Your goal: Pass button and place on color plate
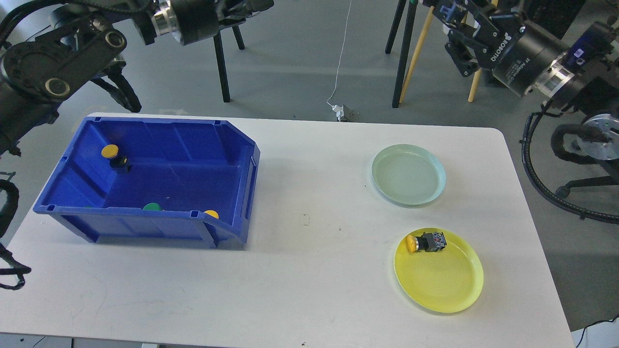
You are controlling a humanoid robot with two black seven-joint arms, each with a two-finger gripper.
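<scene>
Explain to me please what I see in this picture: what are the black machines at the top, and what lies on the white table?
This single picture comes from a camera in a humanoid robot's head, looking down at its work table. The black shapes in the upper corners are its two arms. The right claw is raised over the floor and holds a green button. The left claw runs out of the picture.

On the table stands a blue bin with a yellow button, one green button and another yellow one. To the right lie an empty pale green plate and a yellow plate carrying a yellow button.
</scene>
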